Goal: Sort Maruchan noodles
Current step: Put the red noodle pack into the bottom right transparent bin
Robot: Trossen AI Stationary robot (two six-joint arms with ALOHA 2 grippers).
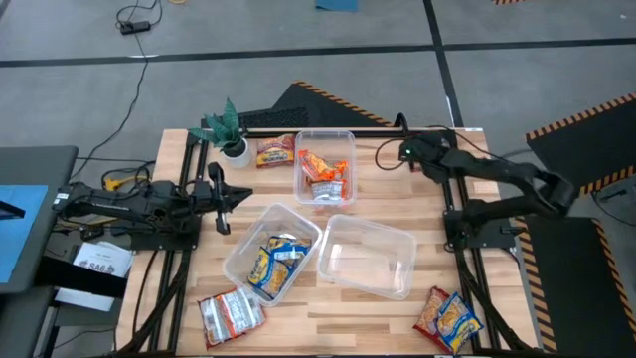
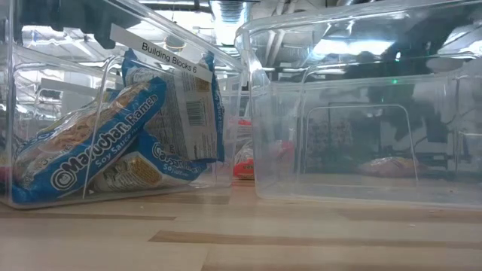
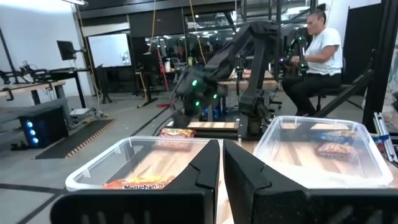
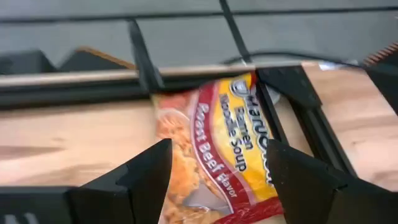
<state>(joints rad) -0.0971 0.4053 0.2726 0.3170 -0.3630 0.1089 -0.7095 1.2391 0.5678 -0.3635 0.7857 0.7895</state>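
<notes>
Sorting looks about half done: the shut left end effector (image 1: 221, 198) waits at the bench's left edge, blue packets (image 1: 274, 261) and orange packets (image 1: 324, 175) fill two tubs, the third tub (image 1: 367, 257) is empty, and the right end effector (image 4: 217, 163) hovers open over a red packet (image 4: 214, 149).

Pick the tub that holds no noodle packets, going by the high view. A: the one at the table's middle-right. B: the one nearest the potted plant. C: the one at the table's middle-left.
A: the middle-right tub shows only bare wood through its clear bottom, while the other two hold packets.
</notes>
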